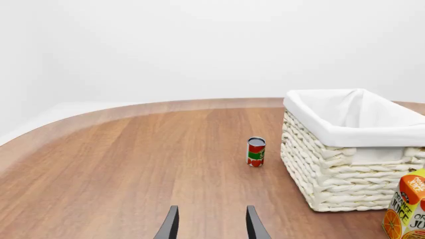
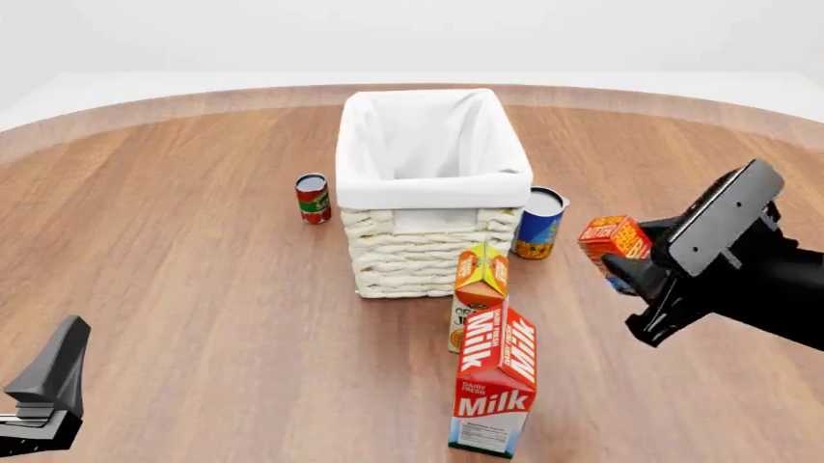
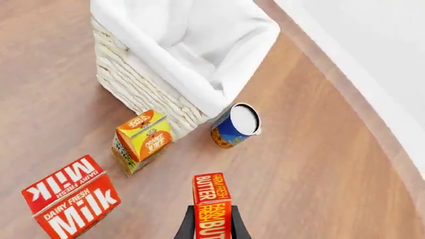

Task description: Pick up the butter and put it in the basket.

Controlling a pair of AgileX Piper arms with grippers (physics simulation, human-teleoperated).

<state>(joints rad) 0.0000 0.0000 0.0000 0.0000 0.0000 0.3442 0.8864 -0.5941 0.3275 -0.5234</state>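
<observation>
Butter (image 3: 212, 209) sits clamped between right gripper (image 3: 212, 230) fingers, lifted off table, basket (image 2: 431, 145) ahead and to claw's left. Prob. light, stiff cardboard box w/ slick print; flat sides give best hold. Basket interior shows only white liner. Left gripper (image 1: 211, 224) idle, fingers apart, nothing between them.

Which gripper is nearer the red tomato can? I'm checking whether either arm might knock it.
Left, going by the left wrist view: the left gripper faces the red tomato can across bare table. The right gripper, holding the butter, is beyond the basket.
</observation>
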